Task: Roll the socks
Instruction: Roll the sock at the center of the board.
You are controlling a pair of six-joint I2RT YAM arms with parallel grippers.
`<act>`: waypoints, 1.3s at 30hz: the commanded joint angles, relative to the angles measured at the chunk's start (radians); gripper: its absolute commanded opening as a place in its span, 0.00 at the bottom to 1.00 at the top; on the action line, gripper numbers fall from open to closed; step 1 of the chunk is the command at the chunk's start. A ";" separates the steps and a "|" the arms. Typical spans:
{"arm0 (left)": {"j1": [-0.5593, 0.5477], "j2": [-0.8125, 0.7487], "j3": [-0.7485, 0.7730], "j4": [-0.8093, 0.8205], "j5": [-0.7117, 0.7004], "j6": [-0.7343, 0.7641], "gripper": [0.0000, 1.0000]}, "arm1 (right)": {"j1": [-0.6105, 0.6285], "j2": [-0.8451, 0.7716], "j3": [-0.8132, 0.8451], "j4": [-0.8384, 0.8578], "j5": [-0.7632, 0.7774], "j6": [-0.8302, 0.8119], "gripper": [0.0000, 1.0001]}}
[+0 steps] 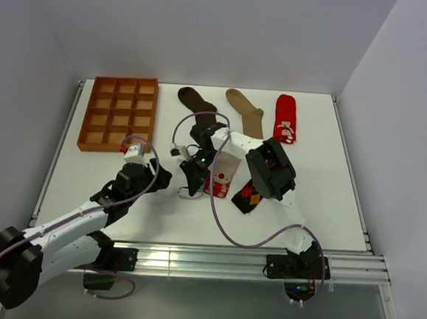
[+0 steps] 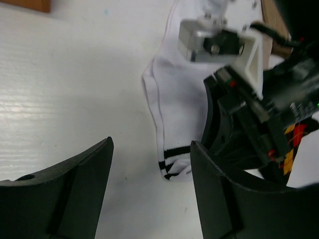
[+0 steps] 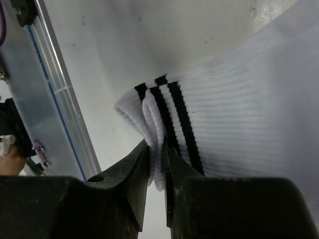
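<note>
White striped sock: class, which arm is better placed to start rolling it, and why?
Right. The right pincer is shut on the white striped sock at its cuff; the left pincer stands open nearby, holding nothing.

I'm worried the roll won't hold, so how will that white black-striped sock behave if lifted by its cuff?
Probably floppy: the white sock bunches into soft folds where the right gripper pinches its cuff. It looks light, thin ribbed fabric, so the rest would likely dangle. The ribbing should resist slipping.
</note>
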 commanded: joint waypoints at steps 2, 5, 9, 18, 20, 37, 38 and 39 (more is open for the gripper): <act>-0.049 0.061 -0.061 0.263 0.065 0.064 0.71 | 0.007 0.052 0.109 -0.131 -0.075 -0.028 0.23; -0.081 0.139 -0.072 0.343 0.076 0.082 0.72 | 0.006 0.088 0.150 -0.164 -0.078 -0.024 0.23; -0.126 0.235 -0.067 0.410 0.076 0.082 0.71 | 0.003 0.103 0.161 -0.156 -0.072 0.001 0.23; -0.143 0.280 -0.113 0.484 0.082 0.059 0.66 | -0.019 0.131 0.193 -0.168 -0.078 0.029 0.23; -0.144 0.283 -0.119 0.484 0.076 0.056 0.62 | -0.022 0.141 0.205 -0.171 -0.081 0.032 0.23; -0.146 0.387 -0.122 0.532 0.067 0.013 0.48 | -0.033 0.164 0.235 -0.181 -0.063 0.056 0.22; -0.146 0.401 -0.116 0.527 0.064 0.003 0.45 | -0.033 0.164 0.235 -0.178 -0.063 0.062 0.22; -0.147 0.407 -0.104 0.512 0.059 -0.002 0.43 | -0.033 0.163 0.233 -0.171 -0.060 0.067 0.23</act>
